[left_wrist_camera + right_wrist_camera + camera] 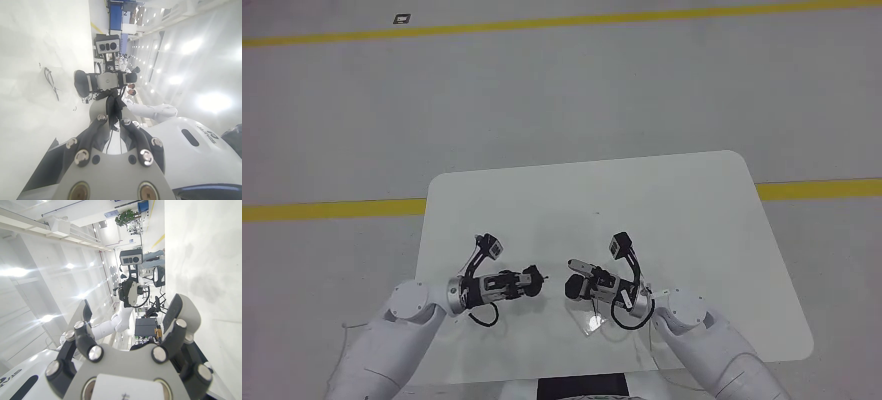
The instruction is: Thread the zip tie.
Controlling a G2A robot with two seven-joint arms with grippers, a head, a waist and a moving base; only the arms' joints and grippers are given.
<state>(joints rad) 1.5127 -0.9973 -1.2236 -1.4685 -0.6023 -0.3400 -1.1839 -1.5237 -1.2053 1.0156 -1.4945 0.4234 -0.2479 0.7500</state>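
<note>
My left gripper hovers over the white table, facing my right gripper across a small gap. In the left wrist view the left gripper is shut on a black zip tie, whose thin tails run back between the fingers. Straight ahead of it stands the right gripper with its black pads spread. In the right wrist view my right gripper is open, with nothing between its fingers, and the left gripper is seen beyond it. Another black zip tie lies loose on the table.
Two small dark specks mark the far half of the table. A thin looped item lies under the right arm near the front edge. The rounded table edge is at the right, with grey floor around it.
</note>
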